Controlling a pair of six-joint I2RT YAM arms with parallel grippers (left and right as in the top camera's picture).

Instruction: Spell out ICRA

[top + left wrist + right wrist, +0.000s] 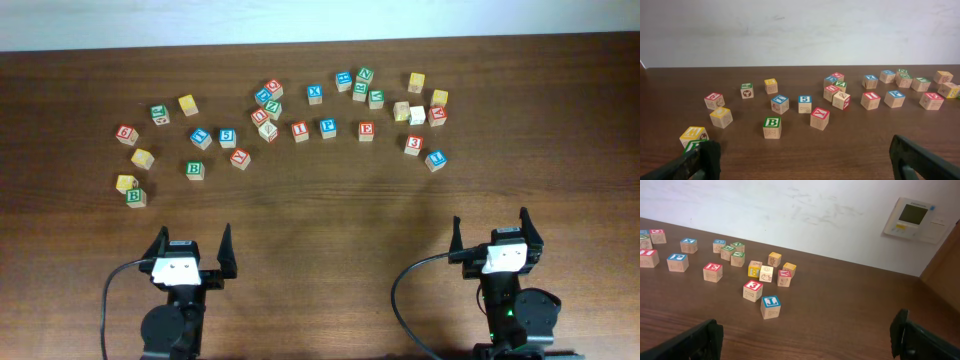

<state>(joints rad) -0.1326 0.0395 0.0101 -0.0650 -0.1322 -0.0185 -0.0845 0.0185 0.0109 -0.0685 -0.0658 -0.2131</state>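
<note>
ICRA's red I [299,129]: centre, far half of table [320,215], legible.
Red A [784,278]: right cluster, print small.
R, C: cannot single out.
Left gripper [195,240]: my jaws fully spread, empty.
Right gripper [490,226]: same; fingertips cropped in wrist views.

Green B cube [195,170] and red E cube [366,130] (well apart) rest on the table [320,230].

Matt wooden cubes [299,129] on smooth dark-wood table [320,215].
</note>
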